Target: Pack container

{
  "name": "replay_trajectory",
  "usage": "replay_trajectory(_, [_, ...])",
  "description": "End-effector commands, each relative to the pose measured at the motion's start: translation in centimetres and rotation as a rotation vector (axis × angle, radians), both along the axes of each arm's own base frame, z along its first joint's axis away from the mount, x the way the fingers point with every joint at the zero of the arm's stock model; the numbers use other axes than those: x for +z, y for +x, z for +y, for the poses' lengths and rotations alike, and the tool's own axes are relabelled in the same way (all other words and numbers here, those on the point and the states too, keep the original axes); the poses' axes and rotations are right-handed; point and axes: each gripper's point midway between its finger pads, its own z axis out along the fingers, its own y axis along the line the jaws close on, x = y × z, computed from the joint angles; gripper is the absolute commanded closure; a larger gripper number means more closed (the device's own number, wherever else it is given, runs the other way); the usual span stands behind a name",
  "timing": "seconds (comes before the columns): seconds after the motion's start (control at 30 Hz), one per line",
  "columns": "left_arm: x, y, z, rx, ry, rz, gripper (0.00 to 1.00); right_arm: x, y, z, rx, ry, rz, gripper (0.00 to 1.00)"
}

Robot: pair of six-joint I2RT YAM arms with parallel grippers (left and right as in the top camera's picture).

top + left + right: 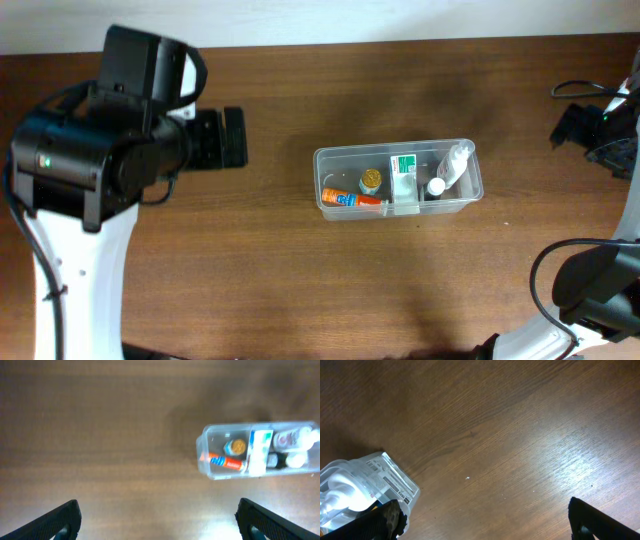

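**Both pincers empty and apart; tub sits loaded at mid-table**

Black fingertips [60, 520] fill the bottom corners of the left wrist view. Your left pincer [160, 522] stands wide apart with only bare wood between its jaws. The right pincer [487, 522] reads the same in its own view: jaws spread, nothing held.

Ahead of the left pincer and off to one side lies the container [318, 180], flat on the table [300, 280] near the middle and well apart from that arm. The right wrist view catches one rounded corner of it low beside a finger. From overhead, though, the right arm hangs near the table's edge, clear of the tub.

Inside the container you can make out:
- an orange tube [352, 199] lying along the near wall
- a small gold-topped jar [371, 179] just behind it
- a white-and-green box [403, 178] standing in the middle
- a white bottle and a dark, white-capped one at the far end

Nothing loose shows on the table around it, and no lid is in view.

My judgement is that the packing step is at or very near its end, with every visible item already in the tub. Your next move calls for little. Check the table edges beyond the frame for a stray item or a lid. If you do reach in, come down from above so the fingers do not nudge the light plastic wall.
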Motion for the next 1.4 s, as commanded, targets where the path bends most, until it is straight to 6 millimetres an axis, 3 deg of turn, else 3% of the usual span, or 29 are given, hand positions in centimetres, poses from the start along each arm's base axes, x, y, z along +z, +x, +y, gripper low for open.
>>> replay_trajectory(0.0, [-1.2, -1.7, 0.4, 0.009, 0.001, 0.043, 0.01, 0.2, -0.2, -0.4, -0.013, -0.012, -0.001, 0.02])
replay_trajectory(0.27, [-1.3, -9.3, 2.5, 0.067, -0.068, 0.012, 0.01, 0.2, -0.2, -0.4, -0.013, -0.012, -0.001, 0.02])
replay_trajectory(0.43, [0.6, -12.9, 3.6, 0.062, -0.108, -0.105, 0.01, 0.2, -0.2, -0.4, -0.013, -0.012, -0.001, 0.02])
replay_trajectory(0.63, [1.8, -15.0, 4.7, 0.04, -0.094, -0.194, 0.01, 0.2, -0.2, -0.4, -0.013, -0.012, -0.001, 0.02])
replay_trajectory(0.8, [0.2, -14.0, 5.8, -0.014, 0.061, -0.196, 0.01, 0.2, -0.2, -0.4, -0.013, -0.012, -0.001, 0.02])
replay_trajectory(1.03, [-3.2, -7.8, 4.7, -0.165, 0.195, -0.394, 0.01, 0.2, -0.2, -0.4, -0.013, -0.012, -0.001, 0.02])
replay_trajectory(1.27, [-11.1, -6.5, 6.8, -0.056, 0.163, -0.6, 0.01, 0.2, -0.2, -0.4, -0.013, -0.012, -0.001, 0.02])
replay_trajectory(1.37, [-13.2, -6.5, 7.7, -0.014, 0.165, -0.67, 0.01, 0.2, -0.2, -0.4, -0.013, -0.012, -0.001, 0.02])
